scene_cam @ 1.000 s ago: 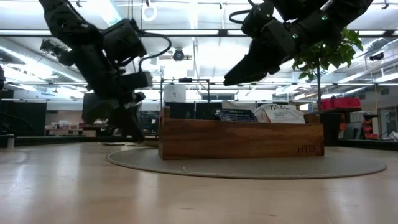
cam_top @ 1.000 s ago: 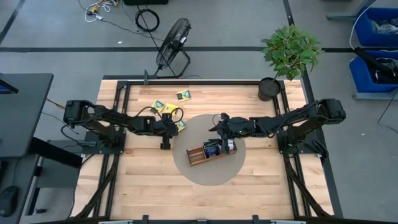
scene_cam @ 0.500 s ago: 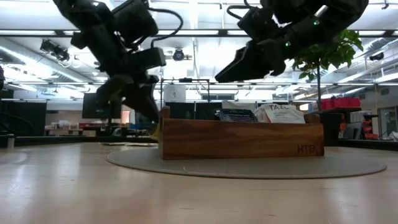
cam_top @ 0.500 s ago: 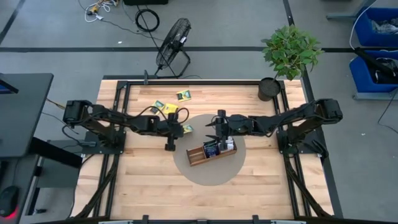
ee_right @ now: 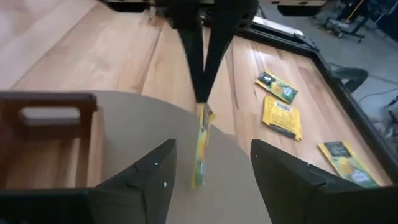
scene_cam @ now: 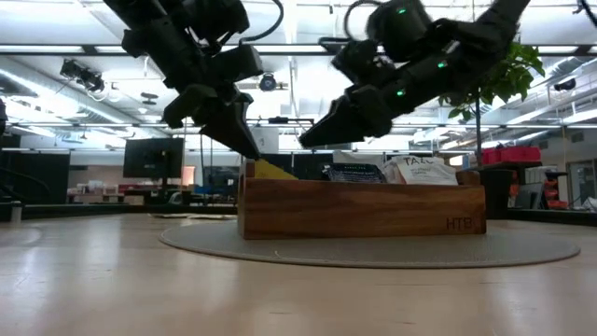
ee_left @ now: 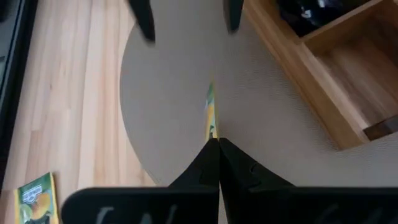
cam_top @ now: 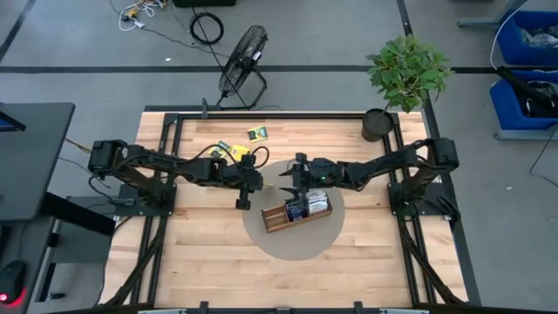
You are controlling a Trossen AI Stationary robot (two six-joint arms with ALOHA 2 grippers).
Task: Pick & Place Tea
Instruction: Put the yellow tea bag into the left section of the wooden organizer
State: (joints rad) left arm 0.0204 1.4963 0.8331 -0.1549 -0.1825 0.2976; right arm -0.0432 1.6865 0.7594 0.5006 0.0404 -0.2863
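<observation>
left gripper (ee_left: 214, 144): pinched on yellow tea sachet (ee_left: 211, 115), edge-on above round mat (ee_left: 174, 106) | right gripper (ee_right: 208, 165): wide, empty, facing it | wooden tray (scene_cam: 359, 207): low view shows sachet behind its left end | spare sachets (ee_right: 281, 115): both wrist views and high view

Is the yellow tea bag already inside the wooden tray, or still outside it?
Outside. The left claw, shut on the yellow tea bag, holds it above the round mat, beside the wooden tray.
</observation>
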